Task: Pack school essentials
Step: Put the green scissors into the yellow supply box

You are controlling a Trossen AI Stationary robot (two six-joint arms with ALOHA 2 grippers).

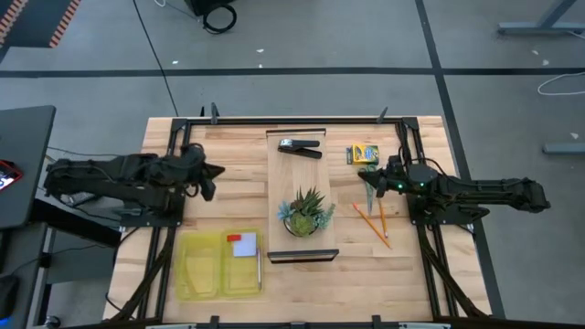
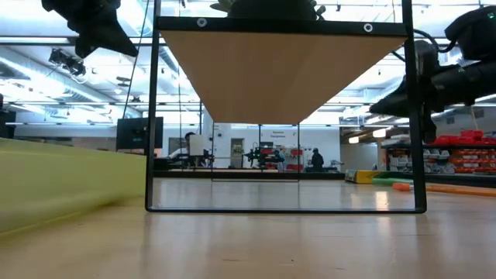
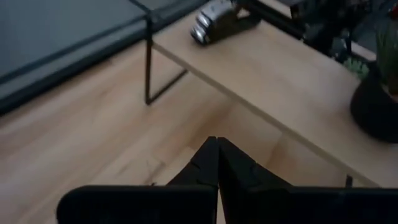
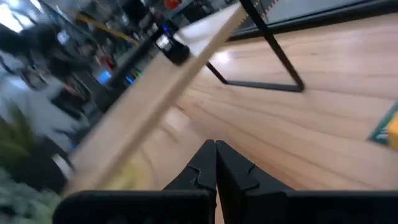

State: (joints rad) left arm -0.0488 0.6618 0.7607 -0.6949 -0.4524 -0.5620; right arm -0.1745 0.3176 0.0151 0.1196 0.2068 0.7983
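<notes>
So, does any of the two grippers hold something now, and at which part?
Nothing is held. The left gripper and the right gripper both have their jaws shut on nothing.

Raised wooden shelf point(image 1: 301, 196) splits the counter point(image 1: 228, 196) down the middle, carrying stapler point(image 1: 300, 146) and potted plant point(image 1: 305, 213). Bare counter left of it; yellow tray point(image 1: 196, 265) blocks near-left; pencils point(image 1: 377, 222) litter right.

left hand point(image 3: 217, 163) closed, empty | stapler point(image 3: 214, 22) on shelf point(image 3: 280, 74)
</notes>
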